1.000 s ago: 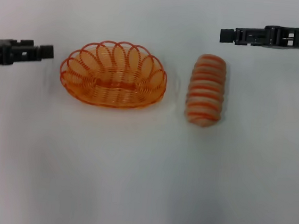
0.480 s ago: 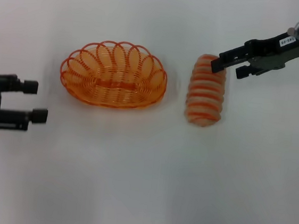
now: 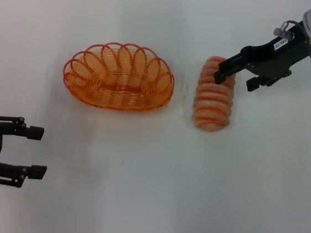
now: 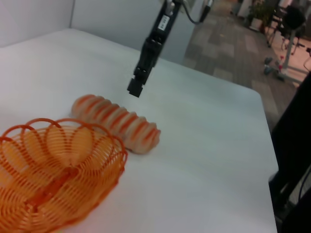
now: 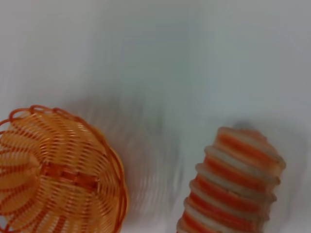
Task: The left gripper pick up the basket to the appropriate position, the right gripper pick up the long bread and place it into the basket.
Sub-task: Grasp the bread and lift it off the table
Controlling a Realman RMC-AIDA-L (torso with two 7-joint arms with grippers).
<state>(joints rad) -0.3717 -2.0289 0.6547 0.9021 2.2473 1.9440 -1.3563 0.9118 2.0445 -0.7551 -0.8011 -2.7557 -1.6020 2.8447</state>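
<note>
In the head view's upper right, the black two-fingered right gripper (image 3: 236, 78) with the silver-white wrist hovers open and empty over the far end of the pale tan, orange-striped long bread (image 3: 214, 94), whose long axis runs up and down the frame, right of centre. One loaf, and one oval orange wire basket (image 3: 119, 77) left of it. The plain black left gripper (image 3: 36, 152) (fingers spread, holding nothing) waits at lower left, well apart from the basket.

Long bread (image 5: 228, 187) blurred (lower end cut off)
</note>
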